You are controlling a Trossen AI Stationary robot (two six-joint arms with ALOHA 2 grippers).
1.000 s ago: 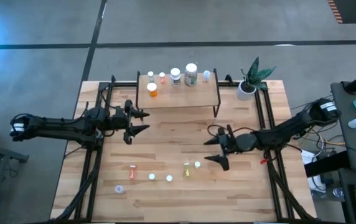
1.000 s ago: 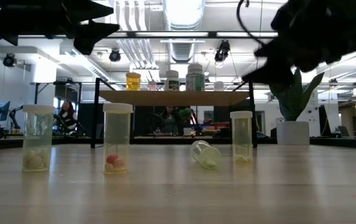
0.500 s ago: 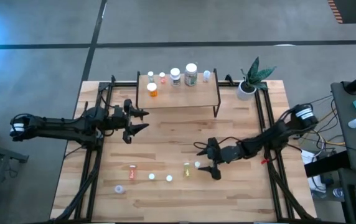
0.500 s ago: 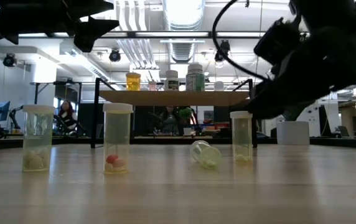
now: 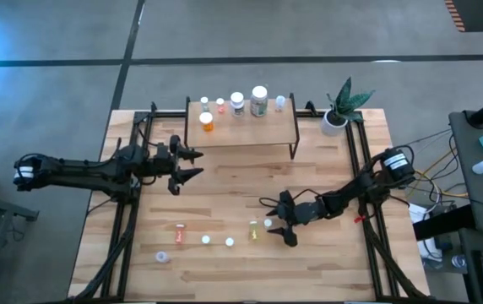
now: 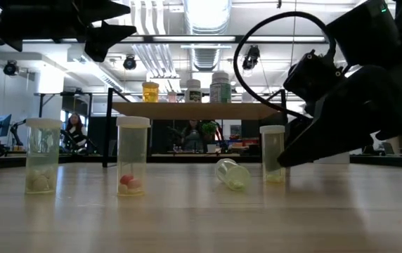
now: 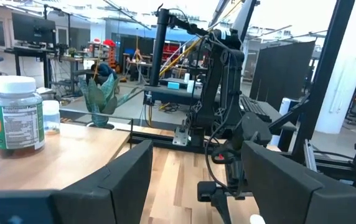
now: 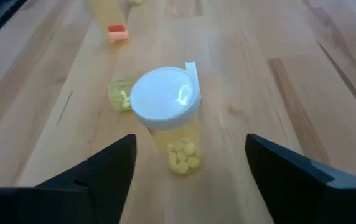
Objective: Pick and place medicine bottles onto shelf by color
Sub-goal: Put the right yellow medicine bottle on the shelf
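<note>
An upright clear medicine bottle (image 8: 165,118) with a white cap and yellow pills stands on the table (image 5: 225,190). My right gripper (image 8: 190,180) is open, low over the table, with one finger on each side of this bottle (image 5: 268,223) and no touch showing. A second clear bottle with yellow pills (image 8: 121,95) lies on its side just beyond it. The shelf (image 5: 241,131) stands at the far edge with an orange bottle (image 5: 207,122) and several white-capped ones. My left gripper (image 5: 198,163) hangs open, high up, left of the shelf.
More bottles stand or lie near the table's front: one with pink pills (image 6: 132,156), one at the left (image 6: 43,154), a pinkish one (image 5: 181,230) and a white cap (image 5: 162,257). A potted plant (image 5: 340,108) stands far right. Black frame rails run along both sides.
My right gripper has sunk and gone toward the table's left and near edges, tipping further down, up to the upright yellow-pill bottle, which now stands between its fingers. The bottles have kept still.
</note>
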